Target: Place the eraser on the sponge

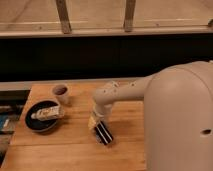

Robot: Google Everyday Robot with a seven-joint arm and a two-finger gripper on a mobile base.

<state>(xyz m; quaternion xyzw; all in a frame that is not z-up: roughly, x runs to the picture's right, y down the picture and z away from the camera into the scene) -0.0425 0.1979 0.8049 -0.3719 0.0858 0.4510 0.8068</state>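
The eraser (104, 134), a black striped block that looks light and stiff, best pinched across its narrow sides, is down at the counter (60, 145) right under the claw (99, 127), whose grip I cannot tell, and I can see no sponge.
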